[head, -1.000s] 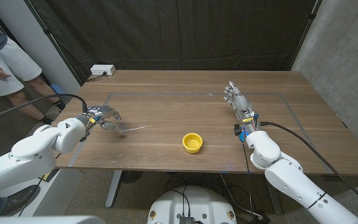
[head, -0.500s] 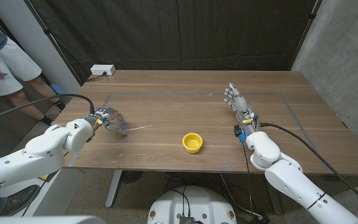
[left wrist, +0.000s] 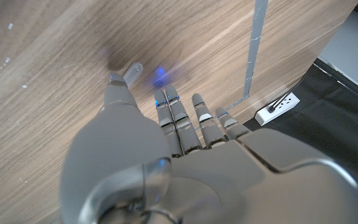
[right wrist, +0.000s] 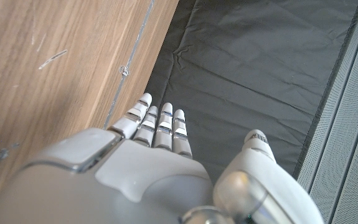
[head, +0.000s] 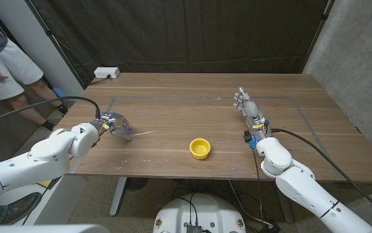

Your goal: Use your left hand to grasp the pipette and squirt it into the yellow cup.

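Near the lower middle of the head view a small round glossy yellow plastic cup (head: 200, 148) sits on the matte wood-grain counter (head: 173, 113). Left of it the grey, smooth-shelled left hand (head: 112, 123) curls its fingers down over the bulb end of the thin clear pipette (head: 144, 133), whose tip points toward the cup; whether it truly grips is unclear. Farther back at right, the pale jointed right hand (head: 247, 107) stands with straight, loosely parted fingers, holding nothing.
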